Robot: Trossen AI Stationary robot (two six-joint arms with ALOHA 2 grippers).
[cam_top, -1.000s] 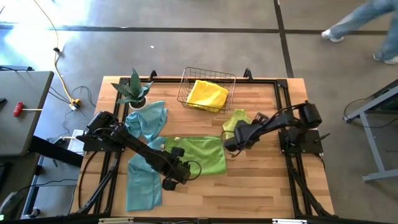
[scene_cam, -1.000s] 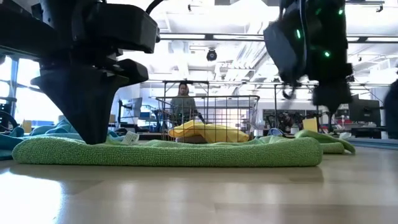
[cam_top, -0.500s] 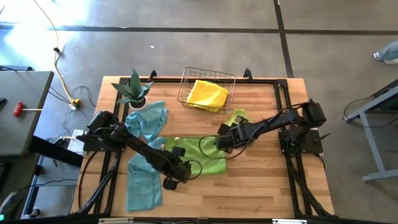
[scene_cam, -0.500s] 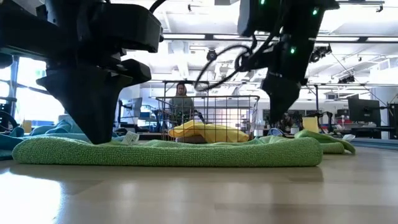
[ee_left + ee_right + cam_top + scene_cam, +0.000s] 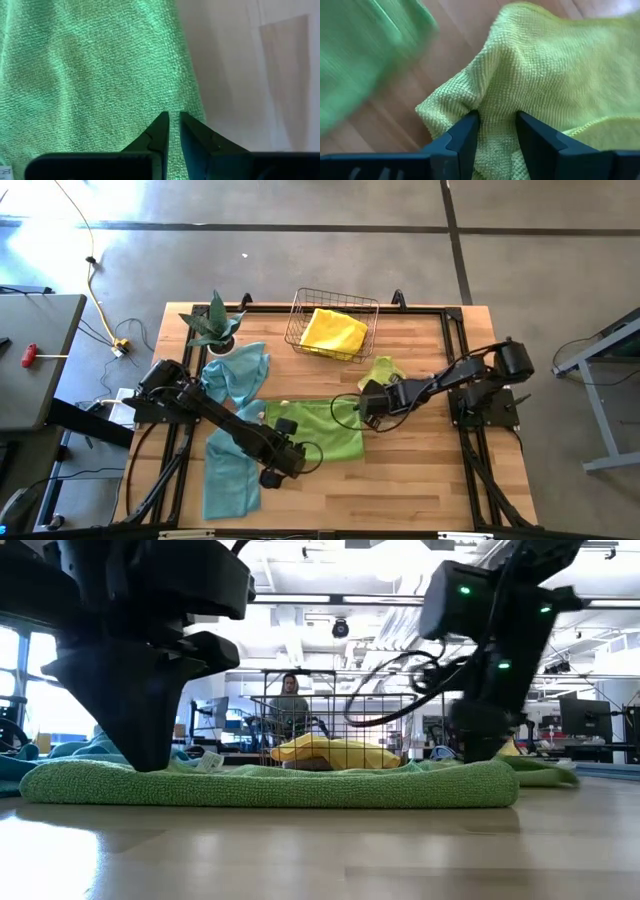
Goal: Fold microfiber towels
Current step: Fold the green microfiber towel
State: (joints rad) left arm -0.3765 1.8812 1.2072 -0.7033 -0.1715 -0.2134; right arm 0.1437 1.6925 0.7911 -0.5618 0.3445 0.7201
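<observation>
A green microfiber towel (image 5: 320, 430) lies flat, folded double, in the middle of the table. My left gripper (image 5: 272, 473) stands shut on the towel's near left corner (image 5: 150, 90), pointing steeply down. A lime-yellow towel (image 5: 385, 370) lies crumpled just beyond the green towel's right end. My right gripper (image 5: 368, 405) has its open fingers down on this towel's near end (image 5: 495, 75). Two teal towels (image 5: 235, 375) (image 5: 228, 470) lie at the left. My left gripper presses its shut fingertips (image 5: 162, 125) down from above on the green towel, close to its edge (image 5: 192, 100). The towel stays flat on the table beneath them (image 5: 150, 765). My right gripper comes steeply from above. A raised fold (image 5: 497, 120) near the lime-yellow towel's corner stands between its two fingers (image 5: 462, 137) and lies against their inner faces. The towel rests on the table.
A wire basket (image 5: 300, 305) holding a yellow towel (image 5: 333, 332) stands at the far edge. A spiky potted plant (image 5: 215, 325) stands at the far left. Bare wood lies along the near edge and at the right. A person (image 5: 292, 700) sits in the room behind.
My right gripper has come down from above the green towel's right end and tipped to point more steeply down. It swung a little toward the table's left, then came back right and ended on the lime-yellow towel. The green towel has not moved.
</observation>
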